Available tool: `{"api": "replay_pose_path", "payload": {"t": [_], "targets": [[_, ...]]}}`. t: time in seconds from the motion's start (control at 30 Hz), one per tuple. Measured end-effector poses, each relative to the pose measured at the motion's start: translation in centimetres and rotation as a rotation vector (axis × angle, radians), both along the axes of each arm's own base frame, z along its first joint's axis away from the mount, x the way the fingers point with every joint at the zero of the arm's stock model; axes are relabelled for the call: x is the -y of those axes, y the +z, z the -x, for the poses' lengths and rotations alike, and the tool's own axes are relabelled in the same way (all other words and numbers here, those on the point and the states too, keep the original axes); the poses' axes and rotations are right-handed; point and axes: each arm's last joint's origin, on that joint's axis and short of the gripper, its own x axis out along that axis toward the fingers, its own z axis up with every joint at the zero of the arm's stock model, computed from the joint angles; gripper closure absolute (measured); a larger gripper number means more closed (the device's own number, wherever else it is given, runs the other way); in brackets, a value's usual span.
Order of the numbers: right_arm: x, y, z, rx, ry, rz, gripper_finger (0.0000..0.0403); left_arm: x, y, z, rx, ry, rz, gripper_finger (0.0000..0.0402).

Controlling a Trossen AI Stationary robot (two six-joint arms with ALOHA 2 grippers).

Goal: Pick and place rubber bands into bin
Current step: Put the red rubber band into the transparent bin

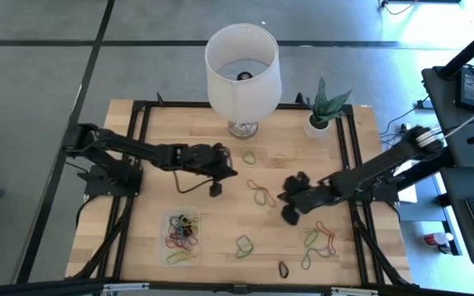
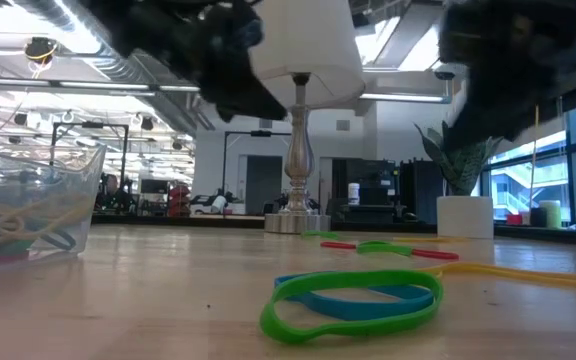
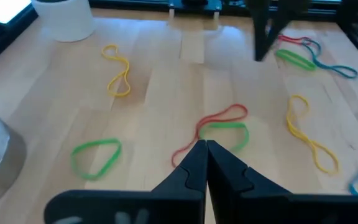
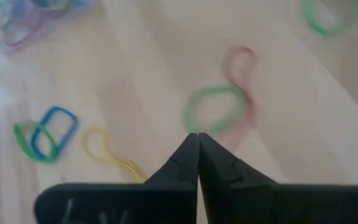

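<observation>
Desk (image 1: pixel 220 238): pale wood planks on a black frame, grey floor around.
Bin (image 1: pixel 182 238): clear tray, front left, a heap of mixed rubber bands (image 1: pixel 262 195) inside.
Loose bands: perhaps ten, scattered centre to right.
Left gripper (image 1: pixel 216 188): jaws together, empty.
Right gripper (image 1: pixel 289 215): jaws together, empty.

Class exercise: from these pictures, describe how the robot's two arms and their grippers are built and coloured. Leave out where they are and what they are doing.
Both arms are dark, nearly black, made of jointed segments, with thin black cables trailing beside them. The left gripper and right gripper look alike: two matte black fingers that taper from a broad block to slim pointed tips. Faint pale markings show on each block, too blurred to read.
</observation>
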Motion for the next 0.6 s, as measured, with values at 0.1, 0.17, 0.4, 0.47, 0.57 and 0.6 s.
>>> {"api": "replay_pose_path", "payload": {"t": [0.1, 0.17, 0.4, 0.47, 0.57, 0.6], "targets": [[1.3, -0.4, 3.0, 0.001, -0.014, -0.025, 0.0394, -0.1, -0.1, -1.9, -0.016, 0.0, -0.006, 0.04], [2.0, -0.7, 4.7, 0.02, -0.014, -0.05, 0.0394, -0.1, 0.0, -3.2, -0.035, -0.006, -0.02, 0.0399], [3.9, -2.3, 9.0, 0.096, -0.029, -0.115, 0.0394, -0.2, -0.2, -6.9, -0.231, -0.042, -0.087, 0.0375], [4.2, -2.6, 9.7, 0.118, -0.029, -0.126, 0.0394, -0.3, -0.5, -8.2, -0.261, -0.051, -0.1, 0.0361], [4.5, -2.7, 10.2, 0.147, -0.026, -0.139, 0.0393, -0.6, -1.3, -9.7, -0.331, -0.055, -0.1, 0.0338], [4.6, -2.9, 10.4, 0.146, -0.024, -0.136, 0.0393, -0.8, -1.6, -10.3, -0.342, -0.054, -0.097, 0.033]]}}
